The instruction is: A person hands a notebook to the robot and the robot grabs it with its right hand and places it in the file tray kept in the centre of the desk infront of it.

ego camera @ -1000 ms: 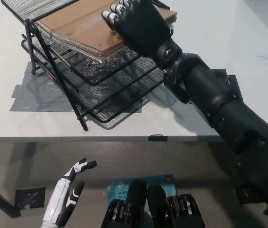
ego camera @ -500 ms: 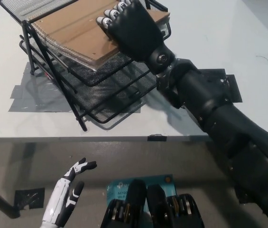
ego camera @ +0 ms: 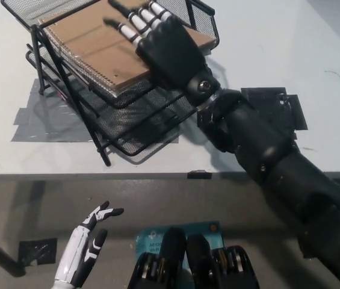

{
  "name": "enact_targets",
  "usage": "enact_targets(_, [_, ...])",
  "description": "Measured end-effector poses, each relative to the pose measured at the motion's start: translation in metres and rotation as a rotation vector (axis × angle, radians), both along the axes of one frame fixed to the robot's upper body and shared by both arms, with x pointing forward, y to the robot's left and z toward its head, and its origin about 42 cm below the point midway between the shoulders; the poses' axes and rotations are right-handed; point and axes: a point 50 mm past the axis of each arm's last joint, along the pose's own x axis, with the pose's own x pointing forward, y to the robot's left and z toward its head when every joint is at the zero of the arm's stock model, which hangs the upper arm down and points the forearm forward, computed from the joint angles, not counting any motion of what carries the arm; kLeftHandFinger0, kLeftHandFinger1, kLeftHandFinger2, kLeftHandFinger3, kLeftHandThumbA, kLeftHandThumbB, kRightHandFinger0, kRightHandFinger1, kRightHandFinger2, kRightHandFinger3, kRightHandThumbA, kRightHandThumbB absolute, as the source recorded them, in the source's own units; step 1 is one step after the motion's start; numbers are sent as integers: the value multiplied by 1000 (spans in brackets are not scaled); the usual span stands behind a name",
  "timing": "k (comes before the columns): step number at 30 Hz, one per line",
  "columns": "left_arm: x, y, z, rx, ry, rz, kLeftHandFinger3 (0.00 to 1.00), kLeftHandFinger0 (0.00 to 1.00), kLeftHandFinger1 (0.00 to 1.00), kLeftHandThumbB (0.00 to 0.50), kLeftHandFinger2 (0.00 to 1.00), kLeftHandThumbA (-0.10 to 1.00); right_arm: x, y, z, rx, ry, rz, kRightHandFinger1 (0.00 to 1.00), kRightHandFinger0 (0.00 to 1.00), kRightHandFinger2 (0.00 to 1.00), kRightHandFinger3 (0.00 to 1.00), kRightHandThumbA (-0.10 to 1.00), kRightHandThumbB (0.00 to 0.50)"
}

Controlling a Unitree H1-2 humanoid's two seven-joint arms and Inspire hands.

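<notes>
Now right hand (ego camera: 165, 48) open just above notebook (ego camera: 97, 45), tray (ego camera: 133, 120)

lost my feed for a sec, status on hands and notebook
Right hand open, fingers spread over the notebook. Notebook lying in the file tray, middle tier. Left hand open, idle below the desk edge. Nothing in the way.

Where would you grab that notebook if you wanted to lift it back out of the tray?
Probably by the near right edge of the notebook, coming from the robot's right. That edge overhangs the file tray shelf, while the wire spine faces left against the frame. The right robot hand is just above the cover, fingers spread.
</notes>
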Motion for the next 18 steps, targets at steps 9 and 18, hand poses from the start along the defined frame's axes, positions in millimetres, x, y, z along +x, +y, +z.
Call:
enact_targets(9, [0,0,-3,1,12,2,712,1000,985,260,753,991,2,-30,6,33,118,-76,1000,1000,1000,730,1000,429])
enact_targets(18, [2,1,-6,3,26,4,706,1000,983,243,756,913,6,-69,14,66,272,-143,1000,1000,1000,959,1000,444])
